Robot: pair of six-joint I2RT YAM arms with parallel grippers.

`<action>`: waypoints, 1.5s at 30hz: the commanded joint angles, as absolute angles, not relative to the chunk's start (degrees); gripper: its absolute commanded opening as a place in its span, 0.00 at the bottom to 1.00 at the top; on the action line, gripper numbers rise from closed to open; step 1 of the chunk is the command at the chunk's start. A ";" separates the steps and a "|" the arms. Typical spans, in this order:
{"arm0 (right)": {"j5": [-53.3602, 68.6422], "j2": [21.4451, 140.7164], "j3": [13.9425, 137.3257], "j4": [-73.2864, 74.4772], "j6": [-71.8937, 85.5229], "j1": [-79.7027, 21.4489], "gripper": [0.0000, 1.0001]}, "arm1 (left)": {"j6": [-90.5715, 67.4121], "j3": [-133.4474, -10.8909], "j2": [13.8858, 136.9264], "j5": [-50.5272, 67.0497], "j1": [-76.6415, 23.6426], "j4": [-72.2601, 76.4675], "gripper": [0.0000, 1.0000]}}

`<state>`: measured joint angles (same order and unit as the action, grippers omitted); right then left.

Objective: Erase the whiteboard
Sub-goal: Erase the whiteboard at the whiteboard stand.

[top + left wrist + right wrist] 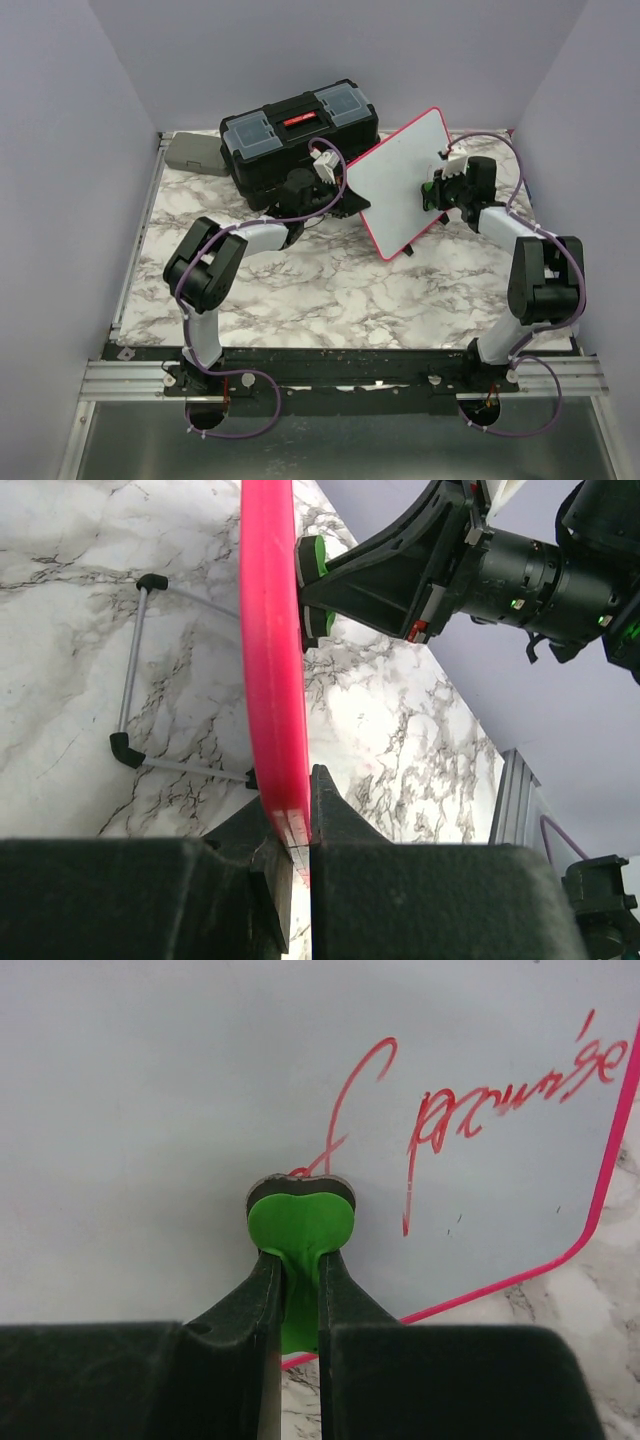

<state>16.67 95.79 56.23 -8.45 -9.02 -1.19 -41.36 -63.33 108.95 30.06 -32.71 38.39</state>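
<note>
The whiteboard [400, 180], white with a pink-red frame, stands tilted up on the marble table, right of centre. My left gripper [345, 205] is shut on the board's pink edge [272, 680]. My right gripper [437, 190] is shut on a green eraser [300, 1225] whose dark pad presses against the board face [150, 1110]. Red handwriting [470, 1110] runs across the board, right of the eraser. The eraser [312, 558] also shows in the left wrist view, touching the board's far side.
A black toolbox [298, 135] with clear lid bins stands behind the board at the back. A grey box [194, 155] lies at the back left corner. The board's wire stand with black feet [128, 748] rests on the marble.
</note>
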 commanded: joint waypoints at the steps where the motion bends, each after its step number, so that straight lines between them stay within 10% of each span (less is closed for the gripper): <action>1: 34.16 98.22 59.31 -0.22 -15.93 -1.23 0.01 | -39.82 -64.39 106.78 33.73 -34.72 34.55 0.00; 10: 9.18 94.94 51.32 -20.61 -4.90 -1.19 0.01 | -39.92 -64.99 107.27 35.37 -34.67 33.49 0.00; 20: 34.77 98.12 59.05 -0.94 -16.38 -0.53 0.01 | -40.67 -65.96 107.31 34.98 -34.71 31.52 0.00; 31: 10.53 95.88 51.00 -22.42 -7.82 -0.44 0.01 | -42.18 -67.51 107.13 35.25 -34.72 28.82 0.00; 45: 25.35 97.82 58.98 -11.73 -8.91 -0.35 0.01 | -41.69 -67.07 106.55 34.80 -34.63 26.63 0.00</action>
